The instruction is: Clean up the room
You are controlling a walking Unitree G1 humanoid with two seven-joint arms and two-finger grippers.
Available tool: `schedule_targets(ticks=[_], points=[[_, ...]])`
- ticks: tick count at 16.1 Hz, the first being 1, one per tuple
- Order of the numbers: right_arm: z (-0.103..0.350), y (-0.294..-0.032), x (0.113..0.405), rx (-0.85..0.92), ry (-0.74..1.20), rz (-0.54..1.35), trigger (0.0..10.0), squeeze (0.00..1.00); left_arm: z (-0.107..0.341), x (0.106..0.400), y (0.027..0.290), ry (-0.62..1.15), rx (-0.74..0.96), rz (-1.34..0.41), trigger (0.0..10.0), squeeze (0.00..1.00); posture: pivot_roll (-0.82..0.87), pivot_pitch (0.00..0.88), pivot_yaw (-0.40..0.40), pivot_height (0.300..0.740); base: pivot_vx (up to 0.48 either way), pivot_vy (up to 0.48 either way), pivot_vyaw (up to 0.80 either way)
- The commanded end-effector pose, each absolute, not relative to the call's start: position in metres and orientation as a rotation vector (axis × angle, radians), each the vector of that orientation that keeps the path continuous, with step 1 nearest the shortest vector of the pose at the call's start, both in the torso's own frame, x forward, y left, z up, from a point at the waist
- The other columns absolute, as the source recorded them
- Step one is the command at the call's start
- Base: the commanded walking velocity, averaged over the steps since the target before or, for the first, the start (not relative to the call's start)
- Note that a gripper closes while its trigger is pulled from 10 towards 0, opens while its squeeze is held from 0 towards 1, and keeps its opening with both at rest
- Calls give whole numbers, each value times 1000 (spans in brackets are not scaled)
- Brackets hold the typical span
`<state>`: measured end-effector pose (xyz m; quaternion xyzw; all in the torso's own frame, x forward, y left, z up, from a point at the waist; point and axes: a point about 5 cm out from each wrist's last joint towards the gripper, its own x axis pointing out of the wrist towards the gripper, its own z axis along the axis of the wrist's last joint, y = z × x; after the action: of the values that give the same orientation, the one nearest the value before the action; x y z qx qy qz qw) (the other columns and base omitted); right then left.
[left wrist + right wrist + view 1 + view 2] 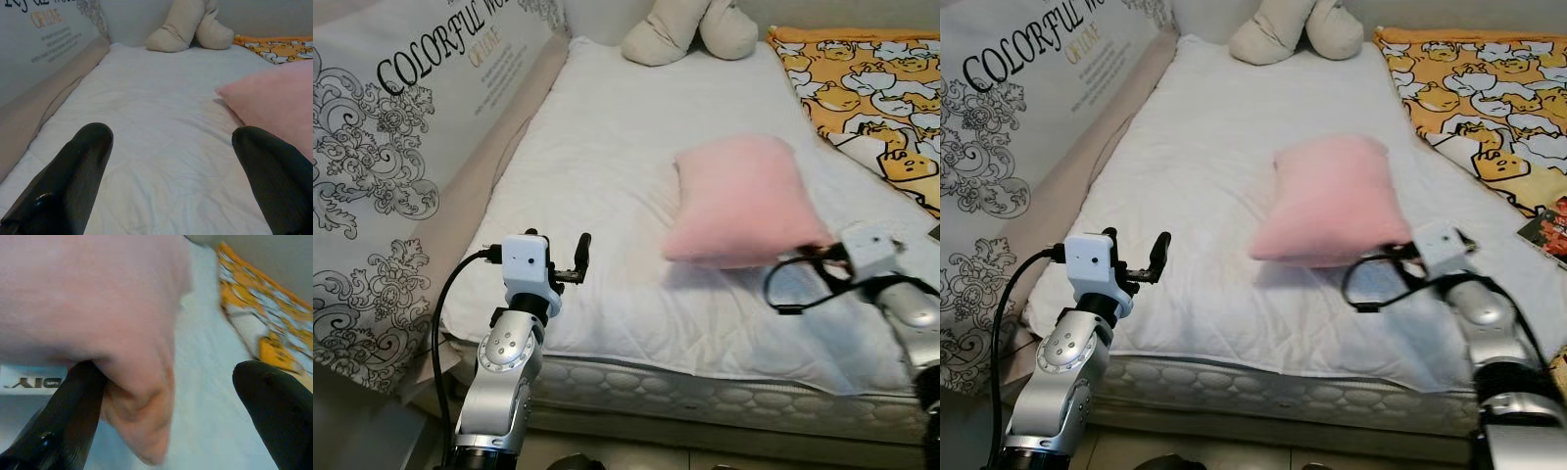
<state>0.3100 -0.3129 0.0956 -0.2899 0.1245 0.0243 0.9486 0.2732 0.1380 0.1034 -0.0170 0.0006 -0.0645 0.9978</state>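
A pink pillow (744,201) lies on the white bed sheet (597,147), right of the middle, its near edge raised slightly off the sheet. My right gripper (171,382) is at the pillow's near right corner, open. The corner (137,431) hangs between the fingers and rests against one finger (73,406). In the eye views its fingertips are tucked under the pillow's edge beside the white wrist box (867,245). My left gripper (171,142) is open and holds nothing. It hovers over the bed's near left part (565,257), apart from the pillow.
A beige plush toy (690,29) sits at the far end of the bed. A yellow patterned blanket (871,88) covers the right side. A printed panel (401,127) lines the left. A small book-like item (1547,230) lies at the right edge.
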Motion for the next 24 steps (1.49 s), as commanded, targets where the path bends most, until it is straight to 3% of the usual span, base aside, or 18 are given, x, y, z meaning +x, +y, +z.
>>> schedule_targets(ticks=[1, 2, 3, 6, 9, 14, 16, 18, 19, 24], points=[[103, -317, 315, -611, 237, -17, 10000, 1000, 104, 273, 138, -5, -40, -138, 10000, 0, -68, 0, 89, 740, 0, 0, 0], [114, -311, 321, -523, 139, -46, 10000, 1000, 104, 273, 138, -6, -39, -138, 10000, 0, -67, 0, 91, 740, 0, 0, 0], [137, -294, 331, -372, -64, -50, 10000, 0, 105, 273, 138, -9, -37, -139, 10000, 0, -68, 0, 93, 740, 0, 0, 0], [150, -258, 333, -242, -241, -65, 10000, 0, 111, 275, 136, -38, -4, -157, 10000, 0, -65, 0, 90, 740, 0, 0, 0], [135, -216, 315, -171, -263, 26, 10000, 0, 112, 274, 134, -45, -2, -162, 10000, 0, -66, 0, 87, 740, 0, 0, 0], [125, -246, 307, -171, -169, -53, 10000, 0, 110, 276, 133, -41, 12, -155, 10000, 0, -78, 0, 89, 740, 0, 0, 0], [126, -239, 307, -151, -170, -65, 10000, 0, 109, 281, 138, -31, 57, -118, 10000, 0, -78, 0, 89, 740, 0, 0, 0], [125, -210, 302, -156, -216, -47, 10000, 0, 117, 287, 141, -70, 56, -96, 10000, 0, -80, 0, 92, 740, 0, 0, 0], [128, -184, 296, -173, -279, 14, 10000, 0, 127, 289, 142, -131, 100, -87, 10000, 0, -81, 0, 92, 740, 0, 0, 0], [82, -198, 275, -92, -56, -45, 10000, 0, 125, 288, 158, -121, 97, -37, 10000, 0, -78, 0, 90, 740, 0, 0, 0]])
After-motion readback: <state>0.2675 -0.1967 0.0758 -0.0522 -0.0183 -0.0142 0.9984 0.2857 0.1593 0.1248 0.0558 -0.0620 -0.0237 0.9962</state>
